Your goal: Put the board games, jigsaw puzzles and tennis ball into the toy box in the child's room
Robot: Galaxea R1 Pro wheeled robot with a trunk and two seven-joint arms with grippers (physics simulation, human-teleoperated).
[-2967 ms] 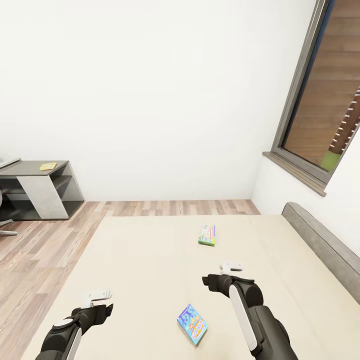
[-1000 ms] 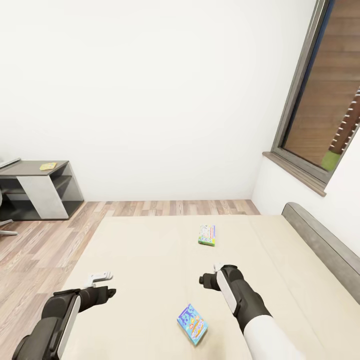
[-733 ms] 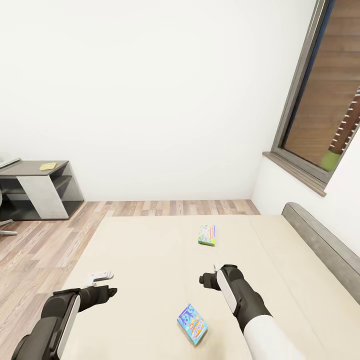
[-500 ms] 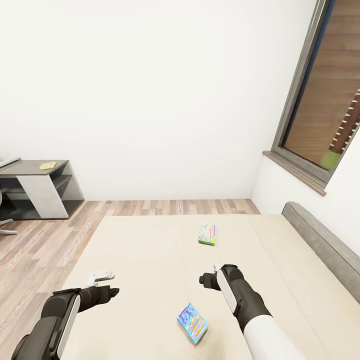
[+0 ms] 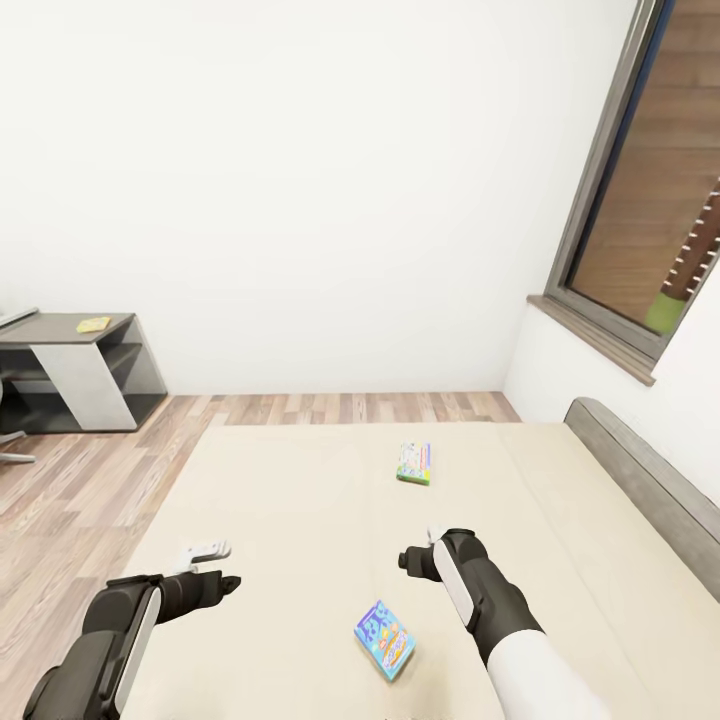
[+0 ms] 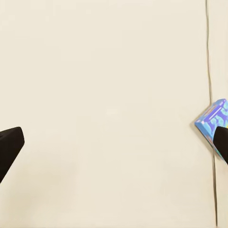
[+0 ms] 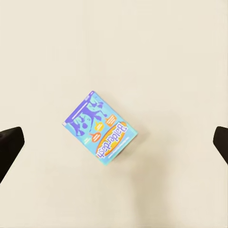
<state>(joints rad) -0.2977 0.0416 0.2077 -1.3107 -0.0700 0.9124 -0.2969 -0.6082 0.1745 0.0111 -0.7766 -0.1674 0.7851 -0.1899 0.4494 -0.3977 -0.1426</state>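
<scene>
- Head view, far left: the dark grey cabinet with the white door sits against the wall on the wood floor, and there's a small yellow thing on top of it, too tiny to tell what it is. It all sits a bit higher in the frame than a moment ago, and so does everything else, so that's the camera shifting, not the stuff moving.
- The left gripper hangs over the near left part of the bed. Fingers are spread wide with nothing between them, and the left wrist view shows the two dark tips at opposite edges over bare mattress. It has crept a touch toward the middle compared with a second ago.
- The blue-purple board game lies flat on the mattress near the front edge, between the two arms. In the right wrist view the same box sits cover up, turned at an angle, right between the open fingers but apart from them. The left wrist view catches its corner off to one side.
- The green-edged board game lies flat further up the bed, well apart from the first one.
- The right gripper hovers right above the blue-purple box, also spread open and empty, pretty much where it was a second ago.
- Far right: the grey headboard and the dark-framed window.
</scene>
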